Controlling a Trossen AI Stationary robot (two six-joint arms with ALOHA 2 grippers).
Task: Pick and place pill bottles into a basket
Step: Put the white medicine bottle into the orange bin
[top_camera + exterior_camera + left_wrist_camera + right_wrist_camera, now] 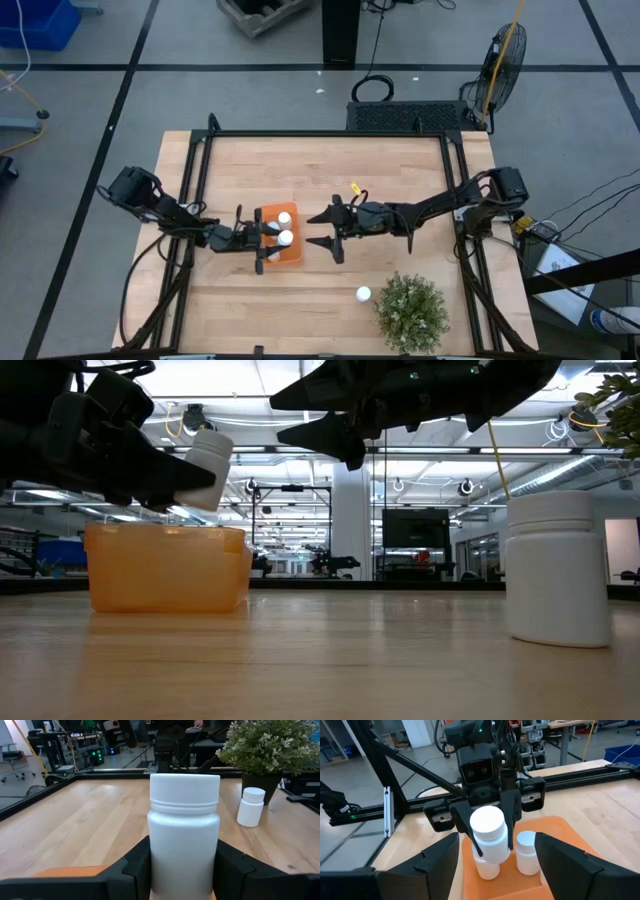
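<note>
The left gripper [270,240] is clamped on a pill bottle [184,832], holding it upright above the orange basket [292,254], left of centre in the high view. At least one bottle [527,851] already stands inside. To finish this step well, the arm should probably lower the held bottle into a bare part of the basket beside that one, then release only once it sits low enough not to topple. The right gripper [322,228], fingers spread and empty, hovers just right of the basket, and could crowd the release. One more bottle [363,294] waits on the table [300,170] at lower centre, just beside the bushy plant [412,312].
</note>
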